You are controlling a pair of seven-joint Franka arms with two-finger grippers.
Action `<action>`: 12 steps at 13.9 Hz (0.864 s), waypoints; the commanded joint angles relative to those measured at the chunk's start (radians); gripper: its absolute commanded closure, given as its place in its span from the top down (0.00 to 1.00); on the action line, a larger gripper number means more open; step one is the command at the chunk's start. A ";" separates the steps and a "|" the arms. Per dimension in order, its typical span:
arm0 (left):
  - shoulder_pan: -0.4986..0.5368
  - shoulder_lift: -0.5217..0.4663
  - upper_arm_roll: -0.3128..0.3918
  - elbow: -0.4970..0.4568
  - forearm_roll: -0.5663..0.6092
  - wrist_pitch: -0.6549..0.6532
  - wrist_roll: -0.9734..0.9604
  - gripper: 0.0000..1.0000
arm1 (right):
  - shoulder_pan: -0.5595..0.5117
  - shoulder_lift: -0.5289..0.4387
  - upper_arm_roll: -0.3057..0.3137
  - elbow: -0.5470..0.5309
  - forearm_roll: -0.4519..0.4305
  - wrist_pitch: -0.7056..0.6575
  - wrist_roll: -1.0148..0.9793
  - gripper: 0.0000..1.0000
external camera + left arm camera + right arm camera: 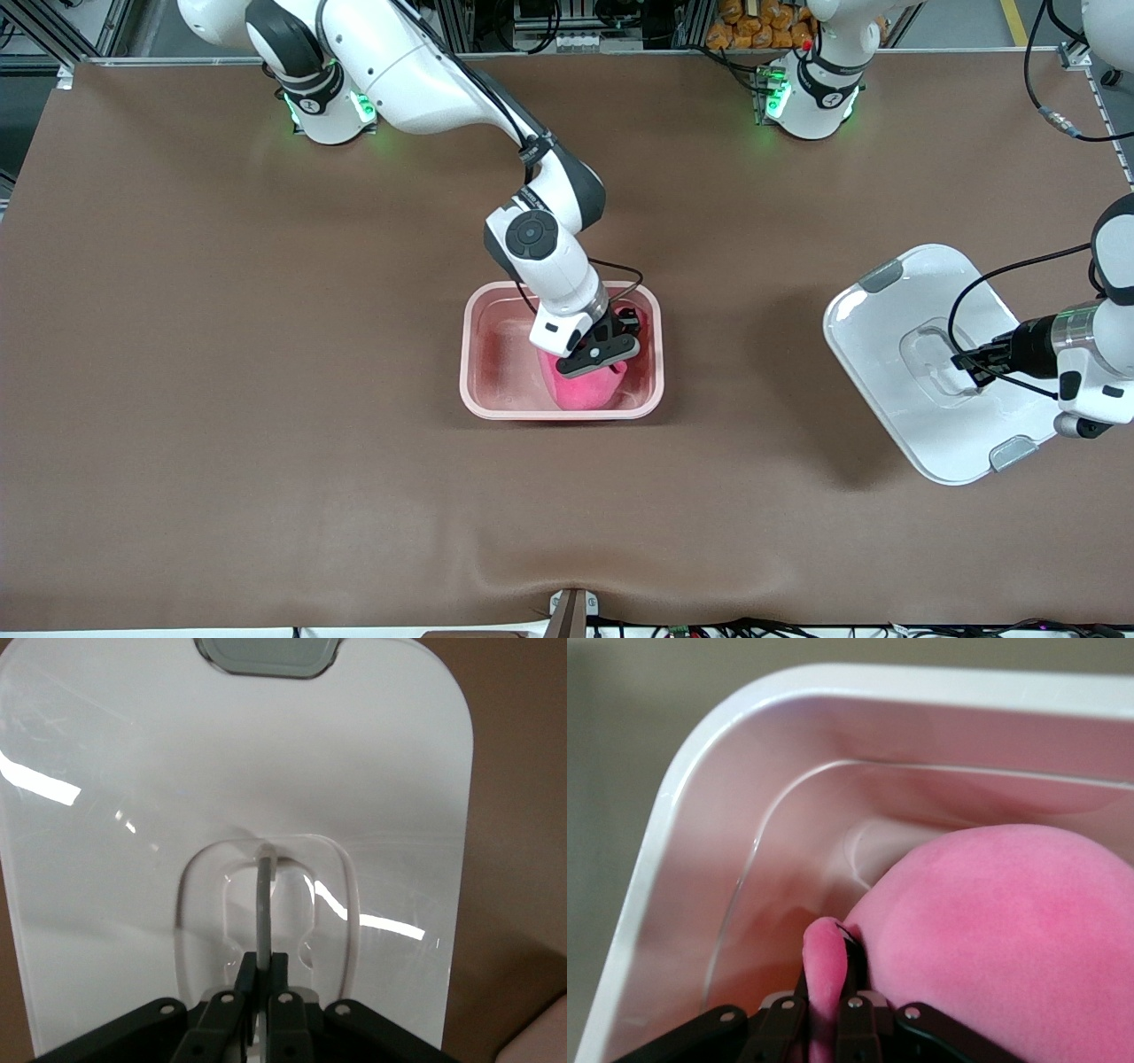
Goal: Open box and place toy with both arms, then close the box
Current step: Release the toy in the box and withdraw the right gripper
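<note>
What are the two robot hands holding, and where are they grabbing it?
The right gripper pinches the pink toy by a small ear nub, inside the box. The left gripper pinches the lid by its handle.

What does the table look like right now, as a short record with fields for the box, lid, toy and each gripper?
box: open, mid-table
lid: off the box, toward the left arm's end of the table
toy: inside the box
right gripper: in the box, shut on an ear-like nub of the toy
left gripper: shut on the lid's recessed handle
step left: release toy, close box
</note>
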 commanded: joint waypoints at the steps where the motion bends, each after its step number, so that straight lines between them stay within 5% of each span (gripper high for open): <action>1: 0.010 -0.012 -0.004 0.001 -0.017 -0.009 0.023 0.00 | 0.004 0.031 -0.008 0.005 -0.001 -0.002 0.001 0.24; 2: 0.008 -0.010 -0.004 0.001 -0.017 -0.009 0.023 0.00 | -0.001 0.028 -0.008 0.005 -0.002 -0.002 -0.002 0.41; 3: 0.008 -0.010 -0.004 0.001 -0.017 -0.009 0.023 0.00 | -0.006 0.025 -0.008 0.005 -0.001 -0.002 -0.002 0.78; 4: 0.008 -0.010 -0.004 0.001 -0.017 -0.009 0.023 0.00 | -0.009 0.016 -0.008 0.005 -0.004 -0.002 -0.004 1.00; 12: 0.008 -0.010 -0.004 0.001 -0.015 -0.009 0.024 0.00 | -0.044 -0.019 -0.010 0.012 0.011 -0.007 -0.002 1.00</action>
